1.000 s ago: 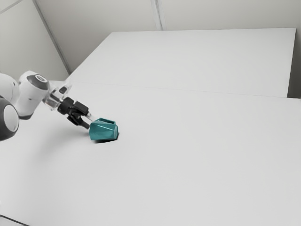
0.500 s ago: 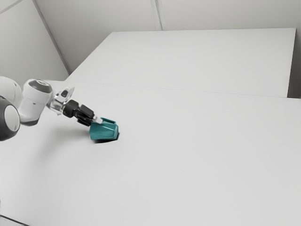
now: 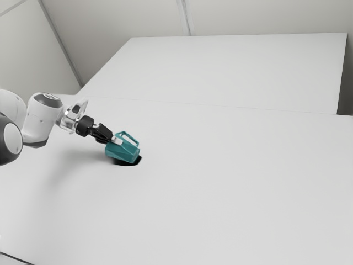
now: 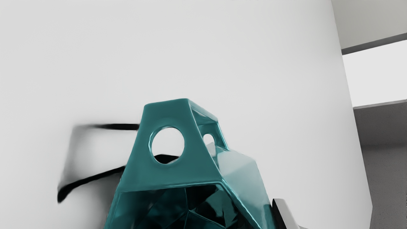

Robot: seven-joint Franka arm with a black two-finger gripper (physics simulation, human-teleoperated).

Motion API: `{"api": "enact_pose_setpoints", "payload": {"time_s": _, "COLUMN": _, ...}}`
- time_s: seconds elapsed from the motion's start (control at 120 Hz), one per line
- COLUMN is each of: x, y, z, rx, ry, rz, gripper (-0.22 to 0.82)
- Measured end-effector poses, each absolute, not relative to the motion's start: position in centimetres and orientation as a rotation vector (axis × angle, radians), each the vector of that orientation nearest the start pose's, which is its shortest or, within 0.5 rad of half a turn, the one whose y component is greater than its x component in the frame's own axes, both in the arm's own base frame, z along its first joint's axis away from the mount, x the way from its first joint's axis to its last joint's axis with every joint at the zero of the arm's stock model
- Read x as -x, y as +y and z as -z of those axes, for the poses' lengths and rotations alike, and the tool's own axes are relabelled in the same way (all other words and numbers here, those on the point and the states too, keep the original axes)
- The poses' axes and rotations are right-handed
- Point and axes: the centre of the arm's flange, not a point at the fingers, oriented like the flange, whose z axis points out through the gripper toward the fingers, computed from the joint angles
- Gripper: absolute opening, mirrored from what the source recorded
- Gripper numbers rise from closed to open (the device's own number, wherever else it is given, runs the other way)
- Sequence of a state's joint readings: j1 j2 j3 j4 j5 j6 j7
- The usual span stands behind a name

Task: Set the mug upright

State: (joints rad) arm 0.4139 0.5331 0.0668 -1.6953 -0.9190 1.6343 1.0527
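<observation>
Mug [image 3: 124,152] grasped by the gripper [image 3: 115,143], tilted, neither upright nor flat on its side. One finger [image 4: 284,211] bears against the outer wall near the mouth; the second is hidden by the body, so the grip is judged from the mug's pose. Mouth faces the hand and base points away from it, presumably because holding the mouth end lets the body swing down onto its base. Handle [image 4: 168,111] rises clear of the finger, which leaves the side walls free for the hold. Beyond, a dark shadow [image 4: 65,190] falls on the white table [image 4: 270,79] (base contact cannot be confirmed), with the pale wall [image 3: 248,16] farthest off. Righting remains unfinished; premature release could topple the mug.
</observation>
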Motion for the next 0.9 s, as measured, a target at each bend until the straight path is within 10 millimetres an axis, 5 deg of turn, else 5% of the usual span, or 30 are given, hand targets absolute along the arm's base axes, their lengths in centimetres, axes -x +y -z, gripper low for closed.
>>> {"api": "enact_pose_setpoints", "payload": {"time_s": 0.283, "x": -58.8, "y": 20.2, "z": -30.5, "rx": -2.136, "ry": -0.255, "rz": -0.238, "gripper": -0.16}}
{"api": "enact_pose_setpoints", "payload": {"time_s": 0.492, "x": -58.7, "y": 18.7, "z": -34.4, "rx": -2.189, "ry": -0.342, "rz": -0.238, "gripper": -0.17}}
{"api": "enact_pose_setpoints", "payload": {"time_s": 0.9, "x": -57.6, "y": 9.9, "z": -38.0, "rx": -2.511, "ry": -0.621, "rz": -0.135, "gripper": -0.17}}
